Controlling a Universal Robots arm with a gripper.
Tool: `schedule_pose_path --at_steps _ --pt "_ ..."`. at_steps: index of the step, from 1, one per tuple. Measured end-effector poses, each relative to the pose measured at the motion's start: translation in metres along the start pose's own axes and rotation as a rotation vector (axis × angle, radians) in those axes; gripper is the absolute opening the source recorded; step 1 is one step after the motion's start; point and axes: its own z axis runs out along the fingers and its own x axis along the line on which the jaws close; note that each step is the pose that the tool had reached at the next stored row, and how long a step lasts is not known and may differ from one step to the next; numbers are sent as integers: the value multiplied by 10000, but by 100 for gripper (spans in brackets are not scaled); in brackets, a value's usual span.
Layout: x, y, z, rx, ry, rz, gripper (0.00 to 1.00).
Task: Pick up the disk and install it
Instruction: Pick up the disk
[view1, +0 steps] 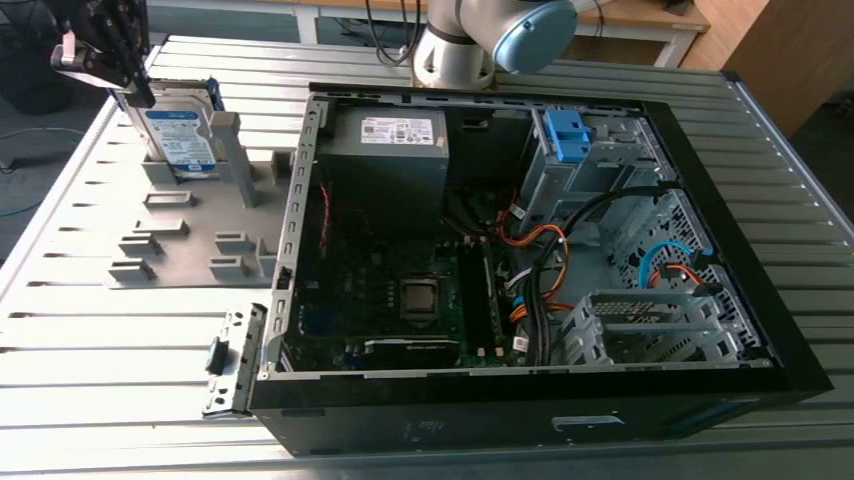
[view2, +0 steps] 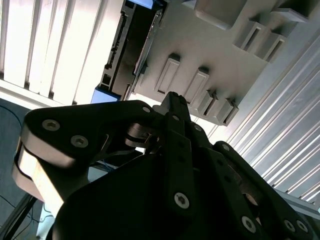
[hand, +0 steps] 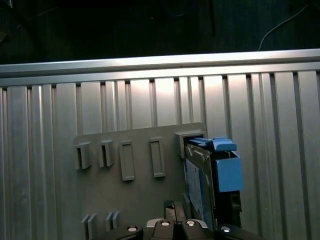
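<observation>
1. Jaws: poised at the upper end of the disk (view1: 180, 128), touching it or just short of it; shut together, with nothing between them.
2. Beside the jaws: disk standing on its edge in a slot of the grey holder (view1: 174, 240), itself flat on the slatted metal surface (view1: 107, 350); label face turned outward.
3. In the first wrist view, just ahead of the jaws: disk (hand: 200, 182) upright, with the blue carrier (hand: 227, 172) wrapped around its metal body.
4. Judged stiff and rather heavy for its size: metal shell, no bending expected under a firm squeeze.
5. Judged sensitive to shock: not to be knocked against the holder walls, not to be dropped on the surface.
6. Label face and bare metal probably smooth and somewhat slippery; blue plastic probably a little springy, so a weaker place for holding.
7. Most sensible hold, as a judgement: across the two broad flat faces near the free upper edge, with even pressure.
8. Well away from the jaws, to one side: open computer case (view1: 534, 250), no contact with the disk.
</observation>
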Motion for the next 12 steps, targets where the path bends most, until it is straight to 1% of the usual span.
schedule_pose_path --at_steps 12 --pt "0 0 0 -3 2 -103 11"
